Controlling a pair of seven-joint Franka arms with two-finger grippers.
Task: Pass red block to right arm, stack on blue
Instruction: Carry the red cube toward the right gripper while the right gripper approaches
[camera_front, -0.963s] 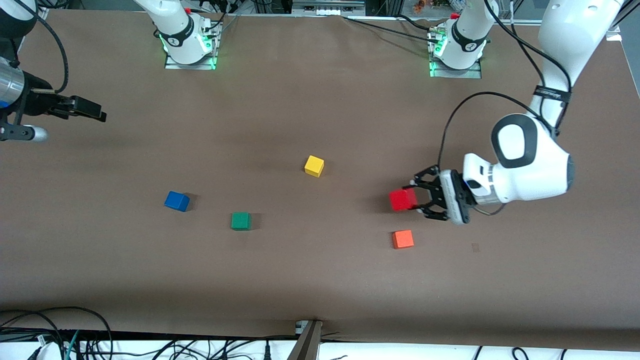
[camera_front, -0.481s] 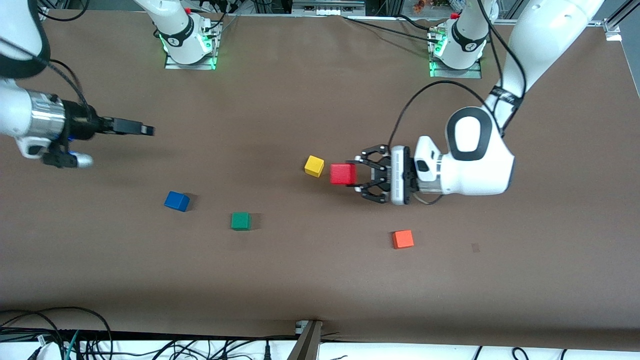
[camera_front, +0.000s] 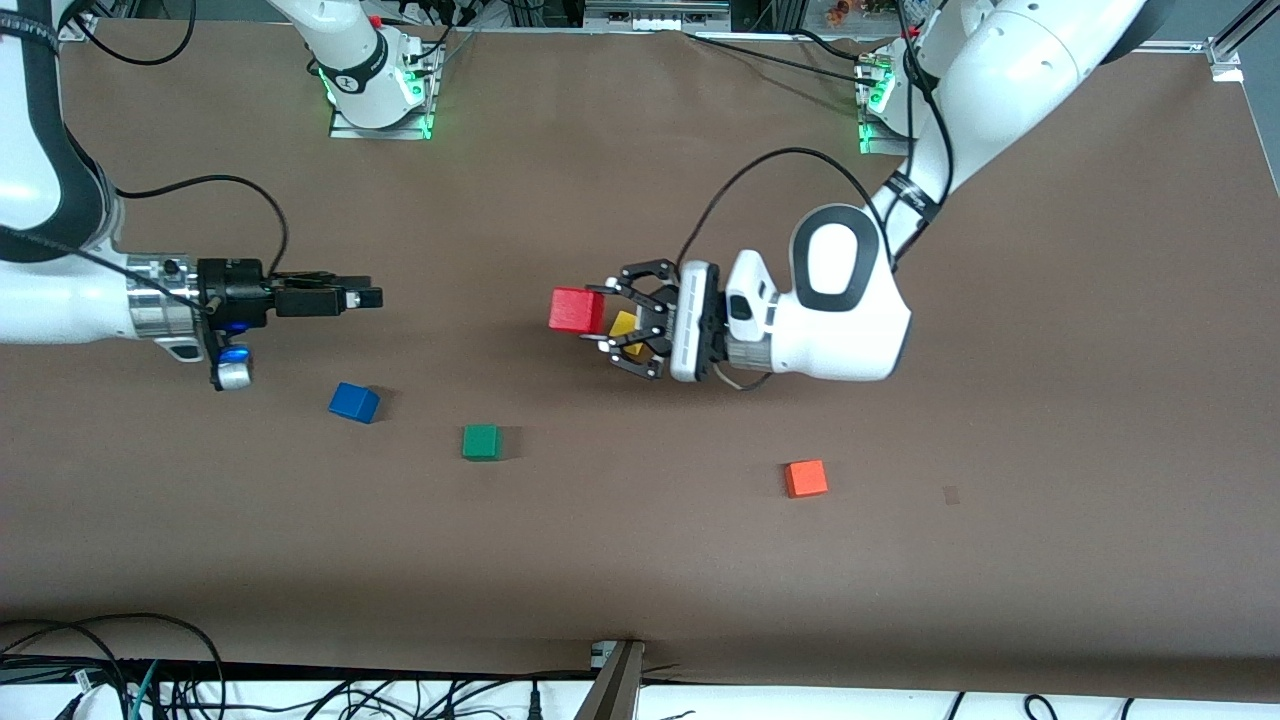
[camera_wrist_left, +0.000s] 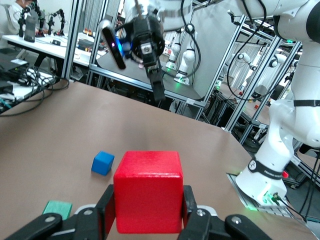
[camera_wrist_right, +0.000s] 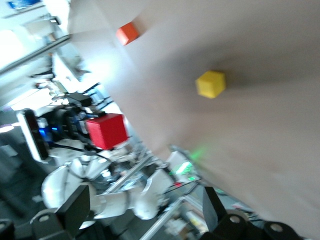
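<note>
Left gripper (camera_front: 600, 318) over the yellow cube (camera_front: 625, 325), fingers pinching the red block (camera_front: 577, 309) held aloft. Right gripper (camera_front: 368, 297), at 9 o'clock of it, fingers spread. Blue cube (camera_front: 354, 402) on table.

green cube, orange-red cube nearest the front camera, yellow cube (camera_front: 625, 326), brown table (camera_front: 640, 560)

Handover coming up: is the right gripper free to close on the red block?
Probably yes: the left gripper holds the red block out in the air, and nothing stands between it and the open right gripper.
</note>
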